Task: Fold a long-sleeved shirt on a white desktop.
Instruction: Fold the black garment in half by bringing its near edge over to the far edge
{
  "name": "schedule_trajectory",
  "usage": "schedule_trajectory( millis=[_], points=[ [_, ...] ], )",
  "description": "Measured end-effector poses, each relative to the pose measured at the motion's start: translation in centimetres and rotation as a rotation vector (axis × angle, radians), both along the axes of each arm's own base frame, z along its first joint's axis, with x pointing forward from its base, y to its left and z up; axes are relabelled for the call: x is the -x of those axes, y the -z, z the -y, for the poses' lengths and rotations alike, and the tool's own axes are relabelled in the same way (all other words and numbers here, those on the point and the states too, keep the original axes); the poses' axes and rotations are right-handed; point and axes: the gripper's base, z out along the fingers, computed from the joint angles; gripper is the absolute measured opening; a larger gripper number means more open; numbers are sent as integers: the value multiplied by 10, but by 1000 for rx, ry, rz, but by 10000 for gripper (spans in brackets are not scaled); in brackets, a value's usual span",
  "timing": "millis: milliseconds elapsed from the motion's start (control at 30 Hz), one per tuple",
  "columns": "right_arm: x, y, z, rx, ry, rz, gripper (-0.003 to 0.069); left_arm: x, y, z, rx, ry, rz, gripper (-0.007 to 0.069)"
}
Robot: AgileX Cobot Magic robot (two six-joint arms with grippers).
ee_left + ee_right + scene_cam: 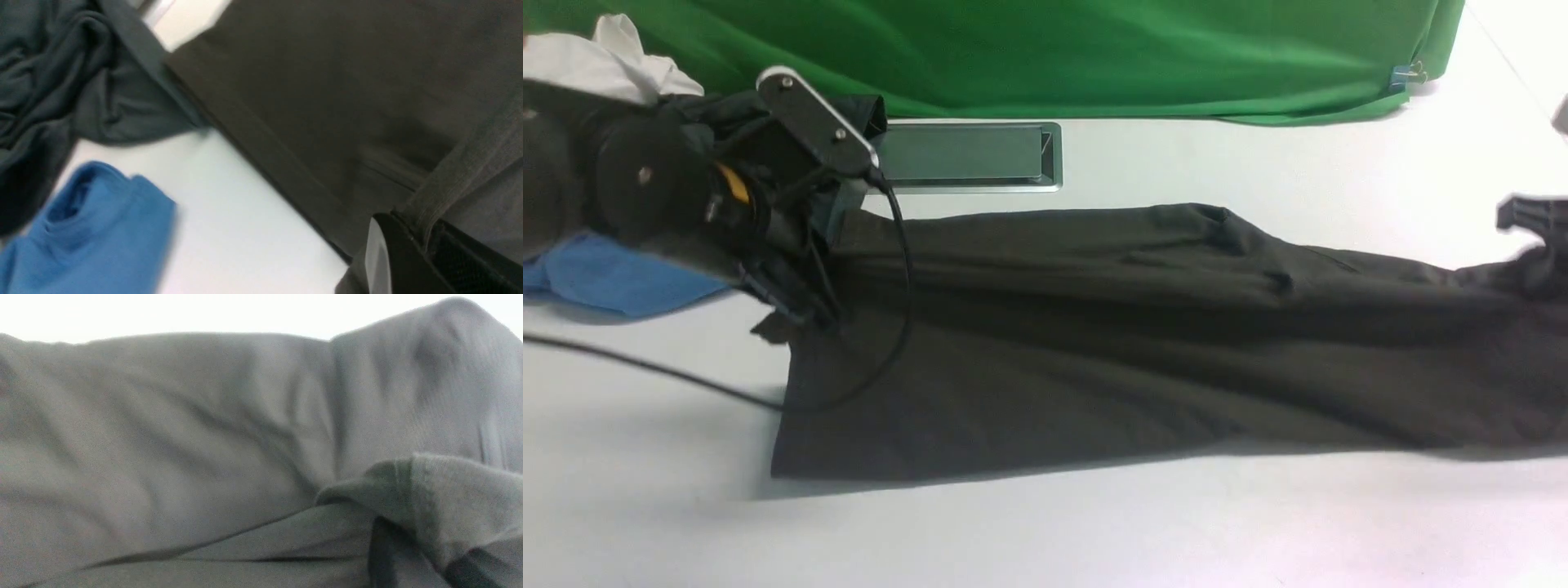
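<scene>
Charcoal cloth, a long-sleeved shirt (1045, 359), stretched across the middle of the frame to its right edge on a white desktop (1045, 531), its upper layer drawn taut between two robot arms. The left gripper (421, 241), at centre left in the front view, pinched the shirt's fabric between closed fingers; the right gripper (416, 555), in the lower right of its wrist view, was closed on a fold of the same cloth. An early lengthwise fold appeared in hand, and the next move called for lowering both held edges evenly, then letting go.
</scene>
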Motion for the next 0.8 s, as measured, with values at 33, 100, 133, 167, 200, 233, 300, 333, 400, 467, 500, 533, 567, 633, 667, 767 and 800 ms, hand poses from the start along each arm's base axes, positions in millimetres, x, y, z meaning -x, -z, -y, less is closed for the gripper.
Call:
schedule_trajectory(
  millis=[33,100,133,167,200,233,300,333,400,467,500,533,567,633,667,767,800],
  points=[
    [-12,2,1,-15,-4,8,52,-11,3,-4,-2,-13,2,28],
    [-28,2,2,-28,-3,32,52,-29,13,-8,-6,-26,-1,28],
    [-36,3,3,-42,-2,38,52,-36,16,-10,-6,-32,3,28],
    [-37,6,3,-46,0,32,52,-41,16,-11,-5,-35,10,28],
    [-50,7,4,-61,-5,41,52,-52,20,-14,-4,-46,20,28],
    [-58,10,4,-76,-5,40,52,-64,27,-15,-4,-51,19,28],
    [-70,19,6,-89,0,29,64,-79,32,-15,-10,-51,30,28],
    [-72,19,6,-89,2,34,67,-82,35,-15,-13,-49,26,28],
    [-81,26,9,-89,9,31,128,-95,43,-14,-23,-44,27,28],
    [-90,30,12,-64,-5,46,286,-109,50,-14,-36,-36,44,33],
    [-92,26,14,-42,-23,63,395,-117,54,-16,-43,-35,58,45],
    [-94,24,15,-35,-32,71,410,-118,56,-16,-47,-33,62,49],
    [-97,16,16,-18,-58,94,495,-123,58,-17,-61,-24,82,68],
    [-97,5,16,-6,-78,112,532,-127,60,-19,-87,-5,107,99],
    [-95,-14,14,1,-99,131,528,-132,61,-20,-123,24,145,149],
    [-87,-39,-1,18,-175,146,435,-137,60,-23,-146,51,206,226],
    [-84,-47,-12,26,-219,151,376,-139,58,-24,-145,53,234,258]
  ],
)
